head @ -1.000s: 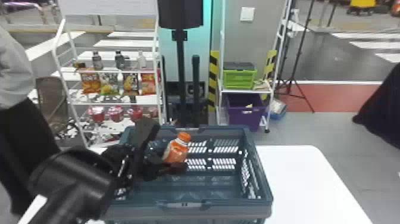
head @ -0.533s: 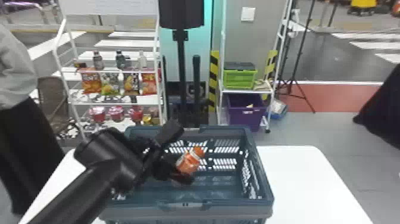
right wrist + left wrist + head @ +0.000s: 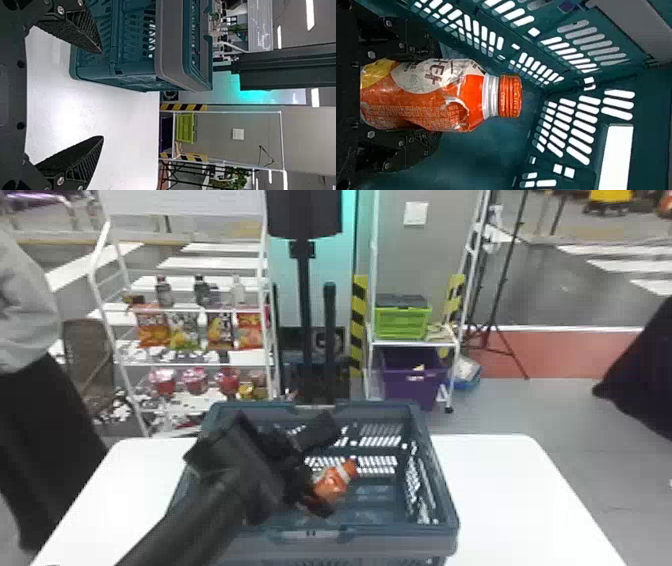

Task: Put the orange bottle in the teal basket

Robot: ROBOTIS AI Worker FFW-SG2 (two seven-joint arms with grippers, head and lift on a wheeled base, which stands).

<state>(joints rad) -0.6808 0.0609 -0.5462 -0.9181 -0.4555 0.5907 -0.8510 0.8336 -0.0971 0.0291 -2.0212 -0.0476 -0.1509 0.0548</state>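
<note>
1. Since the earlier frames, your left gripper (image 3: 316,493) is moving toward the robot's right and lower over the basket, and the orange bottle (image 3: 334,485) is travelling with it, leaning over more than before. The teal basket (image 3: 400,533) is staying put.

2. Your left gripper is pinching the orange bottle around its lower part. In the left wrist view you're seeing black fingers on both sides of it, with the orange cap (image 3: 510,95) sticking out beyond them.

3. The bottle is hanging inside the basket's walls, tilting with its cap up and toward the robot's right. You can't tell from here whether it is touching the basket floor.

4. Your right gripper (image 3: 102,95) is holding its two fingers spread wide, with white tabletop between them, near the basket.

5. The basket is standing on the white table (image 3: 505,485), and your left arm is reaching in over its left side.

6. Behind the table, a white rack (image 3: 200,364) is holding snack bags (image 3: 153,330) and small bottles, while a green crate (image 3: 402,322) is sitting above a purple bin (image 3: 410,387).
</note>
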